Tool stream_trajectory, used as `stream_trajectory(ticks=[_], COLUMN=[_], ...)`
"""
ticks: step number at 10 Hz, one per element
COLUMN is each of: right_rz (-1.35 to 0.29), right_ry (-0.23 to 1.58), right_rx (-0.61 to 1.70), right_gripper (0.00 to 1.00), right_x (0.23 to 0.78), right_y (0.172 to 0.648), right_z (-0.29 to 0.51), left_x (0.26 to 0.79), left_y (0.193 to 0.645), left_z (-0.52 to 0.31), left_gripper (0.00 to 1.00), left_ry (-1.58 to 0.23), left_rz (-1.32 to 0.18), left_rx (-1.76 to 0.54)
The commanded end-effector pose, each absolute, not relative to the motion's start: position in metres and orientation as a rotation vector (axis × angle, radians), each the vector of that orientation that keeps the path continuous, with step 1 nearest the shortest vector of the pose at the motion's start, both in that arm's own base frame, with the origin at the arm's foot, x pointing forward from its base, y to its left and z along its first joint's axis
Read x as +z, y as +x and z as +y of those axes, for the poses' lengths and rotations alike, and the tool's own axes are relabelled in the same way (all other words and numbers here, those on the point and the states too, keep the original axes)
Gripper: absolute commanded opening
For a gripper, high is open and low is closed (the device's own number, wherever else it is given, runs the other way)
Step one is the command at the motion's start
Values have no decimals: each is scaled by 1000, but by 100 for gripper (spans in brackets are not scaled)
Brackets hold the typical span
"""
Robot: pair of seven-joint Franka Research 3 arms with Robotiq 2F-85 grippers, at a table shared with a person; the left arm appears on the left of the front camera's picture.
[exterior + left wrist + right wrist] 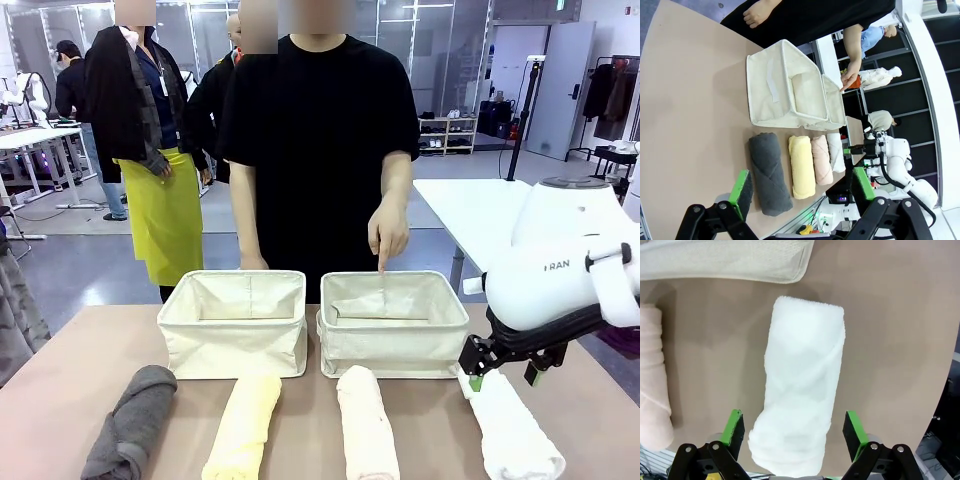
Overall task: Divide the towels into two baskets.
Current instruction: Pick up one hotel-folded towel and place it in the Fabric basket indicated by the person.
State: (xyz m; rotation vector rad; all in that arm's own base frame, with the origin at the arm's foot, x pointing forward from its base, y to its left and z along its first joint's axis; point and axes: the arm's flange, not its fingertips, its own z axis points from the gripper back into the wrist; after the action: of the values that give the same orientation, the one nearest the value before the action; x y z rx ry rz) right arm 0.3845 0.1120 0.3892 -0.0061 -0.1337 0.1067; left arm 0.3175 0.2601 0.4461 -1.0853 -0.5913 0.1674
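Four rolled towels lie in a row near my side of the table: dark grey (130,425), pale yellow (245,430), pale peach (365,430) and white (515,435). Behind them stand two cream baskets, the left one (232,345) and the right one (393,350). My right gripper (503,380) hangs open just above the white towel (802,390), and in the right wrist view its gripper (795,432) straddles the roll without touching it. My left gripper (802,190) is open and high above the table, off to the left and pointing sideways toward the towels.
A person in black stands at the far side, one hand (387,235) pointing down into the right basket. The peach towel (652,375) lies well apart from the white one. The table edge runs well to the right of the white towel. Other people and tables stand farther back.
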Motion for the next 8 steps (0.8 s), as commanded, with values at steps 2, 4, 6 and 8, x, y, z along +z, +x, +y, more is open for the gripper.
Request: stream_trajectory(ticks=[2, 4, 6, 8], right_rz=[-153, -141, -149, -138], right_ry=[-17, -53, -69, -34], right_rx=[30, 35, 1, -24], right_gripper=[100, 100, 100, 100], right_x=[344, 333, 325, 312], right_y=[350, 348, 348, 346], right_z=[106, 106, 102, 100], left_x=[448, 448, 448, 448], left_y=[316, 316, 316, 316], left_z=[262, 262, 262, 262], left_gripper=[100, 100, 100, 100], left_ry=[-1094, -1094, -1094, -1094], left_rz=[-602, -602, -602, -602], left_rx=[162, 162, 162, 162])
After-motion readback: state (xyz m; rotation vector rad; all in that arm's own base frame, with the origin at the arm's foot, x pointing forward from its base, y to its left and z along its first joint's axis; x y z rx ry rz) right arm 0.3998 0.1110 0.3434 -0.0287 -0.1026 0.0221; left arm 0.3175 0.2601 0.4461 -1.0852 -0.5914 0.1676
